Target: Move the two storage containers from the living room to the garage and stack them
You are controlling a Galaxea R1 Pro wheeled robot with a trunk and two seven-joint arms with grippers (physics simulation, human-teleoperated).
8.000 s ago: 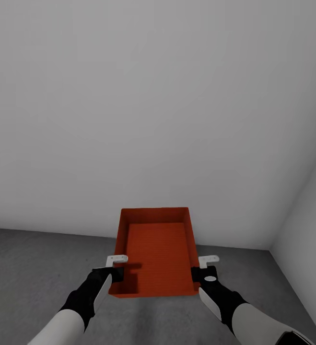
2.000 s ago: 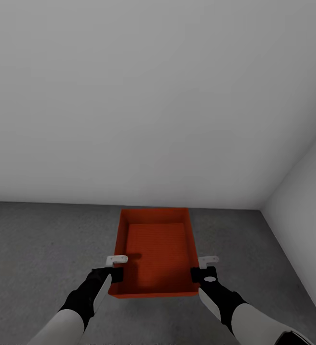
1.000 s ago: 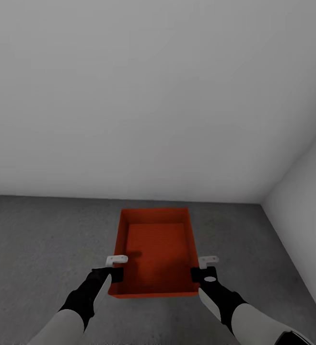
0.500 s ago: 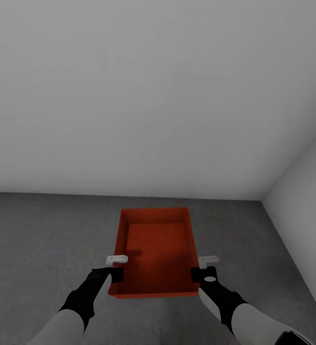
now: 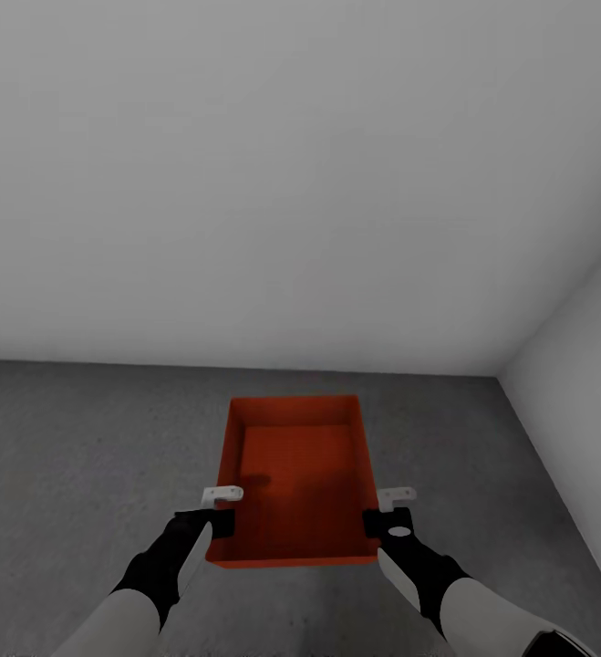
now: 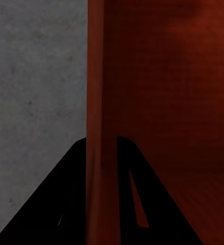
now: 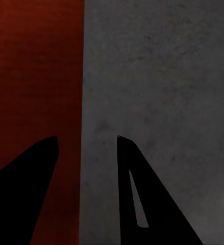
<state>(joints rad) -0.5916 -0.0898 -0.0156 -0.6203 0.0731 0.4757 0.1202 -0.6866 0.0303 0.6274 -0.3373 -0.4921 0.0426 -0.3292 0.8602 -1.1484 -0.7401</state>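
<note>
— Looking at where things stand, how far along is this?

— One storage container is in the garage, carried well above the concrete floor near the corner of the white walls. The left tool is clamped on its left wall, one finger inside and one outside. The right tool straddles the right wall, though with a visible gap at the outer finger.

— Is it set down yet?

— No, it's held well above the floor. No second container shows here, so fetching and stacking it appears to remain.
</note>
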